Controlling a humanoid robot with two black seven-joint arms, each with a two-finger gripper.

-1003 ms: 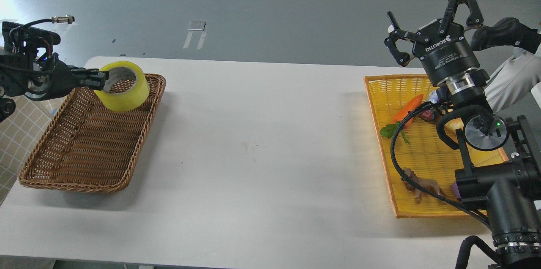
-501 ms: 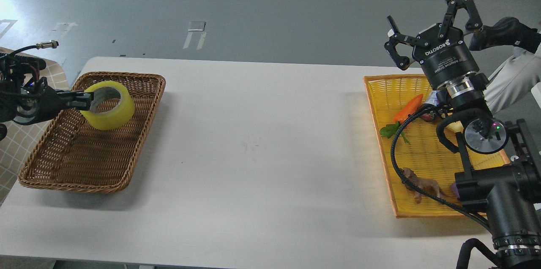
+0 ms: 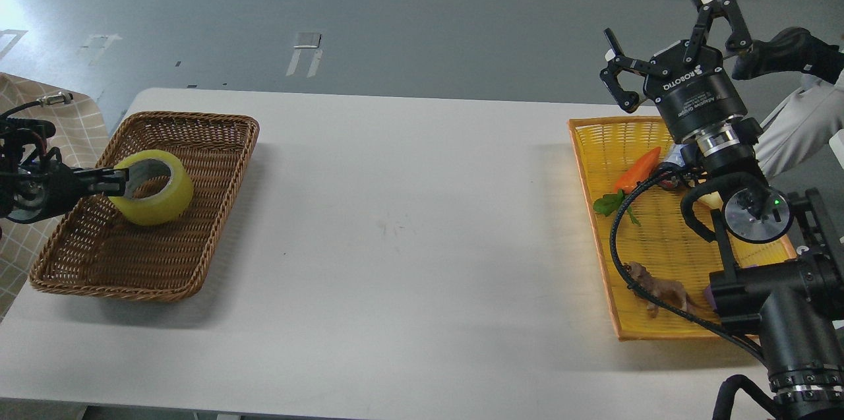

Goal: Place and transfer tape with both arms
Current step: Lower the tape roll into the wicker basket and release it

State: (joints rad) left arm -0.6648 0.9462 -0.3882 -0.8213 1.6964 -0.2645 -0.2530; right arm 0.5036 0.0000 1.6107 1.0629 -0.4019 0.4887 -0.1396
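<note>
Tape [image 3: 152, 196], a wide yellow roll with a grey-white core, sits low over the wicker basket [image 3: 198, 222] at the nine o'clock side of the desk [image 3: 409, 242], toward the basket's far-left part. The left hand [image 3: 119, 177] comes in from nine o'clock and grips the roll by its wall, one finger reaching into the core opening, so it is closed on the tape. Whether the roll's underside already touches the basket floor cannot be told from this angle; it looks tilted a little, its open face turned up and toward the camera.

At three o'clock, well apart from all this, the right hand [image 3: 672, 34] is raised above the far end of the yellow tray [image 3: 593, 209], its fingers spread wide and holding nothing. On that tray lie a toy carrot [image 3: 636, 169], a green leaf piece [image 3: 605, 204] and a small brown animal figure [image 3: 659, 291], partly behind the right arm's cable.

In my judgement the step in hand is the placing one: the left arm is setting the tape into the basket. The next move calls for settling the roll flat on the weave before the fingers part, then drawing the inner finger straight out of the core so it does not drag or tip the roll.
</note>
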